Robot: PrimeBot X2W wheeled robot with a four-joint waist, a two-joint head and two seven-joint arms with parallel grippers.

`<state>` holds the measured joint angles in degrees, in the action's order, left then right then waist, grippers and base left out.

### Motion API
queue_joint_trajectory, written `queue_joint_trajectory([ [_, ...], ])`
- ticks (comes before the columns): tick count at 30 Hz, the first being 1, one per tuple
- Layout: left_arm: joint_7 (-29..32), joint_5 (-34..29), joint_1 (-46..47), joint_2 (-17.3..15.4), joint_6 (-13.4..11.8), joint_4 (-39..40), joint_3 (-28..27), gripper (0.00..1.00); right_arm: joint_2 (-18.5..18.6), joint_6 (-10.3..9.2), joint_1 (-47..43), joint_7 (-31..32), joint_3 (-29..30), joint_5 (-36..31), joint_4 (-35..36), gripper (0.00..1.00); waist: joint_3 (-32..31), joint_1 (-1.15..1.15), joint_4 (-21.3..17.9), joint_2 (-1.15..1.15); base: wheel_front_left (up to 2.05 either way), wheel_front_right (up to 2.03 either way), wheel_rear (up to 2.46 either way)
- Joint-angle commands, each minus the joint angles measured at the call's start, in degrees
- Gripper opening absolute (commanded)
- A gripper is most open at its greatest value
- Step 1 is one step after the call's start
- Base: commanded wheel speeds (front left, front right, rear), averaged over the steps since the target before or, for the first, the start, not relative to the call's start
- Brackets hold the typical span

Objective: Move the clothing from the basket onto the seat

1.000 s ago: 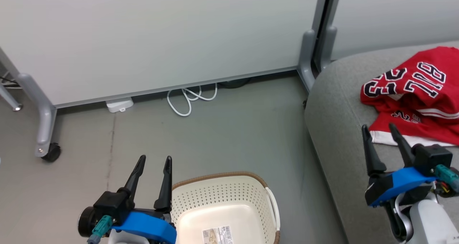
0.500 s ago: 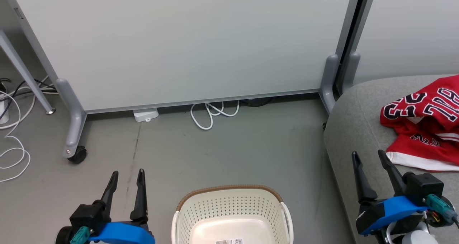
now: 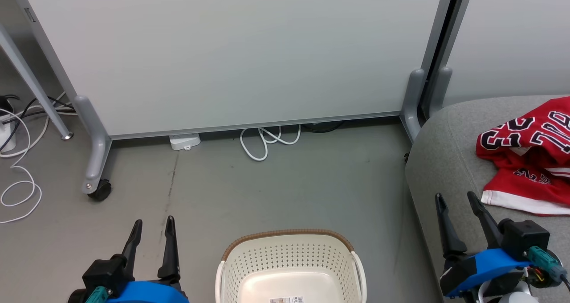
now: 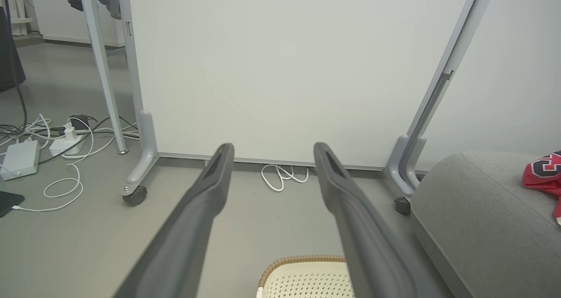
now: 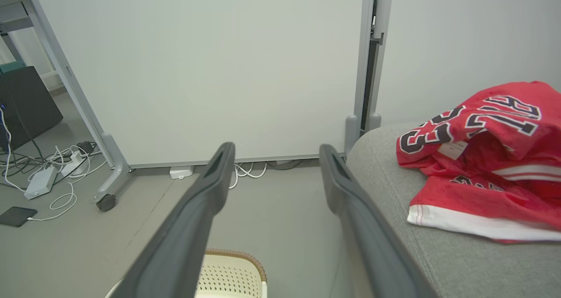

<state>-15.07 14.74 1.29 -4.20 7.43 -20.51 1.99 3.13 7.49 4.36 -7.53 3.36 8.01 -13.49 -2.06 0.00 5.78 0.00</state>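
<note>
The red clothing (image 3: 530,160) with white trim and black-and-white numbers lies crumpled on the grey seat (image 3: 441,160) at the right; it also shows in the right wrist view (image 5: 482,157) and at the left wrist view's edge (image 4: 543,171). The cream basket (image 3: 289,263) with a brown rim stands on the floor at bottom centre, holding just a paper label. My left gripper (image 3: 151,225) is open to the left of the basket with nothing between its fingers. My right gripper (image 3: 455,198) is open over the seat's near edge, short of the clothing.
A large white partition panel (image 3: 231,53) on grey wheeled legs (image 3: 95,160) stands behind the basket. White cable loops (image 3: 267,138) and a small white box (image 3: 184,141) lie at its foot. More cables (image 3: 18,178) trail on the floor at the far left.
The head camera has tilted up and swung left, so the whole picture has shifted. Both grippers sit lower in view and stay open; the clothing and the basket have not moved.
</note>
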Motion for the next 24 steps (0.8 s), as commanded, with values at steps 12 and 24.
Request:
queue_joint_trajectory([
  [12,0.42,0.71,-0.94,0.62,0.00,-1.01,0.30,0.00,-0.21,0.00,-1.01,0.56,0.10,0.50,-1.52,0.00,0.03,0.00,0.13,0.00,0.00,0.00,0.00],
  [24,3.54,11.56,-0.60,0.88,0.01,-0.69,-1.00,0.00,-0.26,0.00,-0.79,2.72,0.72,12.32,-2.31,0.00,0.21,0.00,-0.36,0.00,0.00,0.00,0.00],
])
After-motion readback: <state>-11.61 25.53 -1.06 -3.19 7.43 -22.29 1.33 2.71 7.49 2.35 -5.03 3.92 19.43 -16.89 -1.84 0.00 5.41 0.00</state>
